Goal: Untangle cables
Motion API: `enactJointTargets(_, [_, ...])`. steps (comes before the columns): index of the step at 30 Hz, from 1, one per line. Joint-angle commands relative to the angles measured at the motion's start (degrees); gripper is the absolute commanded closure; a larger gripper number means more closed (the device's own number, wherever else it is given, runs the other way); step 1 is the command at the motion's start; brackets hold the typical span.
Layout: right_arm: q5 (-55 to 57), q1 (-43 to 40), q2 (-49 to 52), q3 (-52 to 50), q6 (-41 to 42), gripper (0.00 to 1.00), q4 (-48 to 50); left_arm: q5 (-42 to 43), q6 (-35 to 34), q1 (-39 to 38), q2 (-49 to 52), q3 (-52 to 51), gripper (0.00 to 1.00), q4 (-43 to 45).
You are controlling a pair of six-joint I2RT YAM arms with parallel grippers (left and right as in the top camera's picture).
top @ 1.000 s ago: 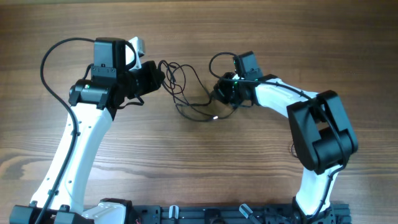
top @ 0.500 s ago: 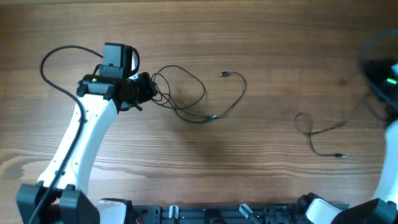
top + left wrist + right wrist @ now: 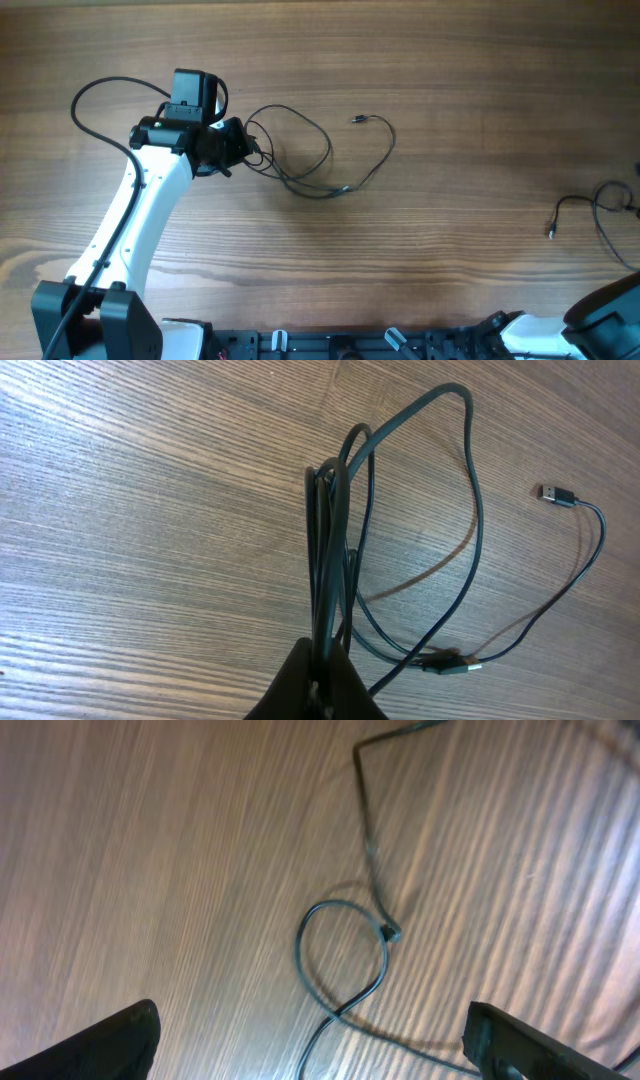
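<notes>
Surface: brown wood grain, filling every view, with a dark rail along its near edge. Left fingers are closed on the cable bundle. Its loops trail rightward over the surface, plug ends lying free. Right fingers stand wide apart, holding nothing, above a second cable. That cable lies looped at the far right, well apart from the bundle.

The surface was brown wood with the grain running left to right. A thin dark looped cable sprawled over its left-centre, one small plug lying free on the wood. Well apart, at the right edge, a second cable lay in loose curves.
</notes>
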Motion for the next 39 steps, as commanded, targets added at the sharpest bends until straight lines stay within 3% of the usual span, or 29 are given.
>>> enactJointTargets(1, [5.09, 3.32, -0.35, 0.17, 8.57, 0.0, -5.05, -0.48, -0.42, 0.2, 0.39, -0.63, 0.96, 0.17])
enactJointTargets(3, [4.13, 5.4, -0.35, 0.15, 8.41, 0.0, -7.32, -0.5, -0.42, 0.2, 0.39, -0.63, 0.96, 0.26])
enactJointTargets(6, [-11.56, 12.57, -0.35, 0.13, -0.92, 0.0, -8.33, 1.22, -0.39, 0.2, 0.39, -0.63, 0.96, 2.03])
enactJointTargets(10, [-31.85, 30.86, 0.07, 0.11, -15.67, 0.0, -8.24, 14.03, -0.35, 0.11, 0.39, -0.63, 0.96, 6.97])
enactJointTargets(14, [-31.93, 49.68, 2.08, 0.11, -22.23, 0.0, -7.67, 16.11, -0.39, -0.28, 0.39, -0.63, 0.96, 7.82])
enactJointTargets(16, [-31.69, 62.27, 4.63, 0.11, -35.87, 0.0, -4.74, 16.09, -0.39, -0.26, 0.39, -0.63, 0.96, 7.82])
enactJointTargets(24, [-31.93, 80.54, 8.83, 0.11, -47.52, 0.0, 7.13, 16.06, -7.15, 0.04, 0.39, -0.63, 0.96, 8.2])
enactJointTargets(30, [-28.79, 86.79, 10.45, 0.11, -52.19, 0.02, 13.51, 16.09, -10.75, 0.04, 0.39, -0.63, 0.96, 8.17])
enactJointTargets(32, [-28.41, 87.49, 12.26, 0.11, -51.89, 0.09, 15.65, 16.11, -10.97, 0.04, 0.39, -0.63, 0.96, 8.07])
enactJointTargets(33, [-28.44, 87.49, 13.22, 0.11, -50.99, 0.29, 16.63, 16.11, -10.97, 0.04, 0.39, -0.63, 0.96, 7.87])
enactJointTargets(35, [-26.93, 87.47, 13.31, 0.13, -48.33, 0.91, 16.96, 16.09, -10.97, 0.04, 0.39, -0.63, 0.96, 7.32])
enactJointTargets(37, [-23.85, 87.43, 13.31, 0.13, -43.1, 0.96, 18.27, 16.04, -10.93, 0.04, 0.39, -0.63, 0.92, 7.34])
enactJointTargets(39, [-21.75, 87.43, 13.31, 0.13, -38.1, 0.96, 19.74, 16.04, -10.91, 0.04, 0.39, -0.63, 0.73, 7.04])
